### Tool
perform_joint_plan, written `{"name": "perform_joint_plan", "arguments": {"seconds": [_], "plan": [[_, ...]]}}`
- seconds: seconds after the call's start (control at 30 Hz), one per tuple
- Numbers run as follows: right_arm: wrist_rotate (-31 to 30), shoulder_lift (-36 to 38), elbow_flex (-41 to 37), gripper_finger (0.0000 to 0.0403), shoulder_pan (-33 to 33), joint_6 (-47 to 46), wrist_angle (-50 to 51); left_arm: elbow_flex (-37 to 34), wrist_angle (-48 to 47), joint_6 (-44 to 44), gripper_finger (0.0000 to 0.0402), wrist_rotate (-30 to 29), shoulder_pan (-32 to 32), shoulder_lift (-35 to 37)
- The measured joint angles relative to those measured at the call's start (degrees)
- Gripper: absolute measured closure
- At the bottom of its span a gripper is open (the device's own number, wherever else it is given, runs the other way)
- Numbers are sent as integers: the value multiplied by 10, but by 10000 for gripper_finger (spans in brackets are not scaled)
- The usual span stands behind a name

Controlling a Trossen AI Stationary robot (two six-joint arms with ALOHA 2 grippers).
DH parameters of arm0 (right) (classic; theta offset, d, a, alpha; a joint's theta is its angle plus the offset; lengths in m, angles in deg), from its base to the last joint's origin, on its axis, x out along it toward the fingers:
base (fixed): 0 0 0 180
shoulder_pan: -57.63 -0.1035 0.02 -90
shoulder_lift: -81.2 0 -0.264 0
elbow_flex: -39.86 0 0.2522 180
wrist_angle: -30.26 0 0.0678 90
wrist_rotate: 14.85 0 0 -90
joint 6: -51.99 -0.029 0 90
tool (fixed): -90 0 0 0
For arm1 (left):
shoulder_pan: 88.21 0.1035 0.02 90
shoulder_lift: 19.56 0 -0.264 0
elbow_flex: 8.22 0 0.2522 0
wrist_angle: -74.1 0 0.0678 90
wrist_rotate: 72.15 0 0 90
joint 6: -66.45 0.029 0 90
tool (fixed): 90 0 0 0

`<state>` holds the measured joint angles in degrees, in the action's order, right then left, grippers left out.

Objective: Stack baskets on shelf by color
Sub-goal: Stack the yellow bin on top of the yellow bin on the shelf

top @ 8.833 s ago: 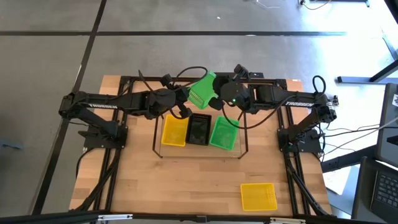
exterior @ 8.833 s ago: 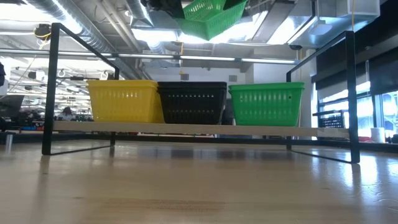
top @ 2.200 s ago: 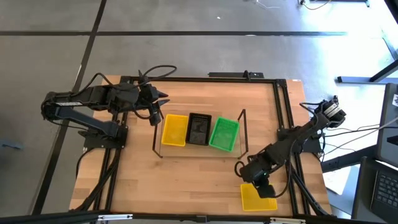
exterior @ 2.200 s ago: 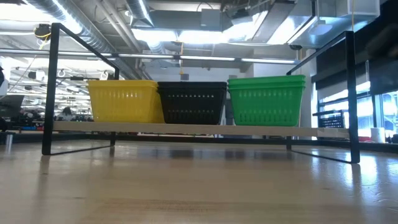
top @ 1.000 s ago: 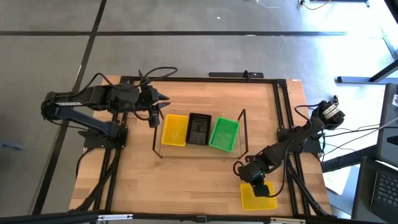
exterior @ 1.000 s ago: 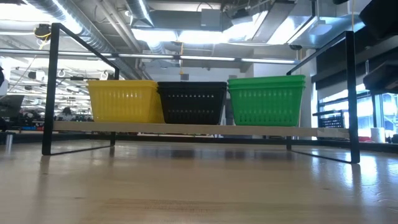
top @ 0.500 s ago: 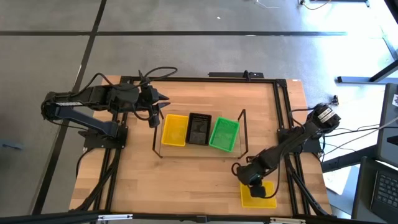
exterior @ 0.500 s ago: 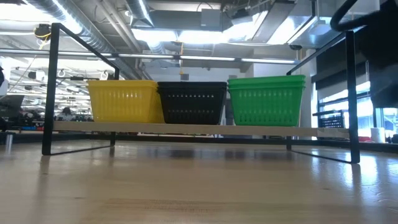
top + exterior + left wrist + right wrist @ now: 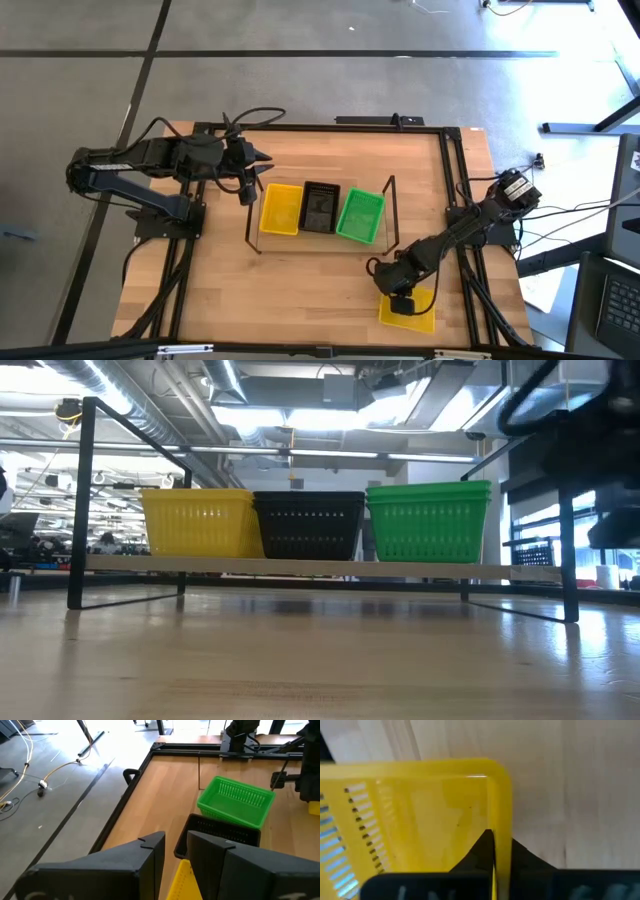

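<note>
Perforated yellow plastic basket (image 9: 410, 309) lies on the tabletop (image 9: 300, 290) near its front right corner, its rim pinched by the right gripper (image 9: 402, 304). Left gripper (image 9: 262, 160), spread, waits behind the shelf (image 9: 320, 240).

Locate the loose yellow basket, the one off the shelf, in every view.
High view: yellow perforated plastic basket at the table's front right, the right gripper shut on its rim.
Low view: not in it.
Left wrist view: a yellow sliver at the far edge.
Right wrist view: fills the picture.
Shared landmark: the green basket on the shelf.
</note>
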<state>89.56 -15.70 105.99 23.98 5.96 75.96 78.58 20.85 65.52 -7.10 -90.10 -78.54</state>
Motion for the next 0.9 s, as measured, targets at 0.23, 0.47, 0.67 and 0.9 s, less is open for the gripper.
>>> {"name": "perform_joint_plan", "arguments": {"seconds": [0.23,0.47,0.67,0.9], "plan": [[5,0,35,401,34,-15,5,0,-2,0,327,0,-11,0],[0,1,102,402,65,-43,22,0,-21,0,327,26,-30,0],[3,1,178,402,69,-46,102,0,-22,7,327,39,-36,0],[14,1,281,403,61,-48,214,0,-22,16,327,47,-36,0]]}}
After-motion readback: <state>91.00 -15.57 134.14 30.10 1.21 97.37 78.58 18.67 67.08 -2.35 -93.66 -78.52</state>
